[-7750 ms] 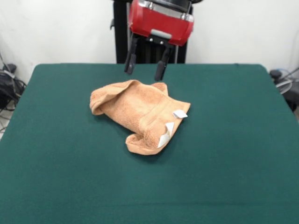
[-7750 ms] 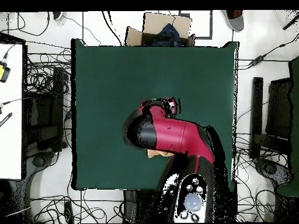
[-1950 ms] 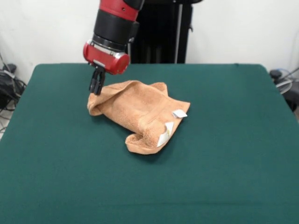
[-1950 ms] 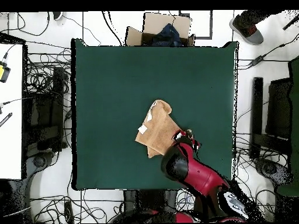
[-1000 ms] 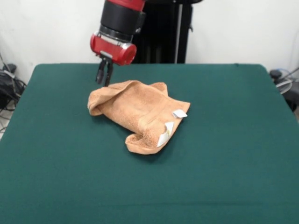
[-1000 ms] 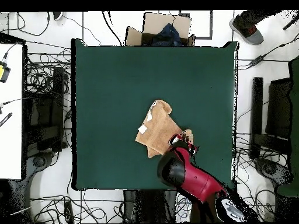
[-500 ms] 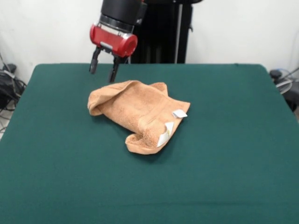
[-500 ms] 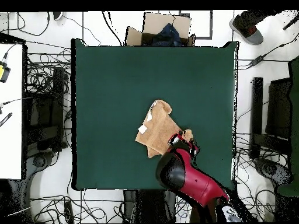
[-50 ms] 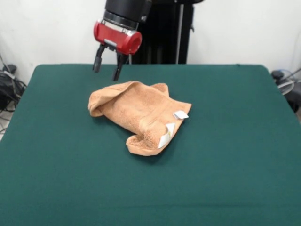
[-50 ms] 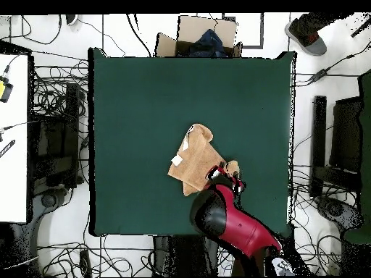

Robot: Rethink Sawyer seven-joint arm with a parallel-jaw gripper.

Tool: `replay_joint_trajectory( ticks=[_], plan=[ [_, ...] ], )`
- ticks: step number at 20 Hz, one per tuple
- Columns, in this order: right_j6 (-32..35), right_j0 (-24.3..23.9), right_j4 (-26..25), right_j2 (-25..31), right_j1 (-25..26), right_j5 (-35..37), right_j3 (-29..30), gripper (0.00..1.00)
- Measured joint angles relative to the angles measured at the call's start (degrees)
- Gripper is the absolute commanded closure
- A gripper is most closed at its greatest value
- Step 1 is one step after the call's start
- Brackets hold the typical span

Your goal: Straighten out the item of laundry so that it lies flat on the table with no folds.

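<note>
1. Pincer hangs in the air with its two black fingers spread apart, and it holds nothing.
2. It is above the far left part of the towel in the front view, and it does not touch the cloth.
3. The red wrist of the arm is just above the pincer and is tilted a little.
4. The towel lies near the middle of the green worktop, crumpled and folded over itself.
5. Its far left edge is rolled up into a thick fold, and its near end makes a rounded bulge.
6. Two small white tags are at the right side of the towel in the front view; one lies close to the edge, the other stands up on the near bulge.
7. In the overhead view, the arm covers one corner of the towel, and the pincer itself is hard to see there.
8. The worktop is much bigger than the towel.
9. A cardboard box stands on the floor beside the worktop's far edge in the overhead view, and many cables lie on the floor around.
</note>
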Motion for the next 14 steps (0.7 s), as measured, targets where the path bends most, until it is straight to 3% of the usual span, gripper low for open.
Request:
replay_joint_trajectory(
  ticks=[14],
  plan=[
    [0.0,-0.5,1.1,3.1,4.0,0.0,0.0,0.00]
  ],
)
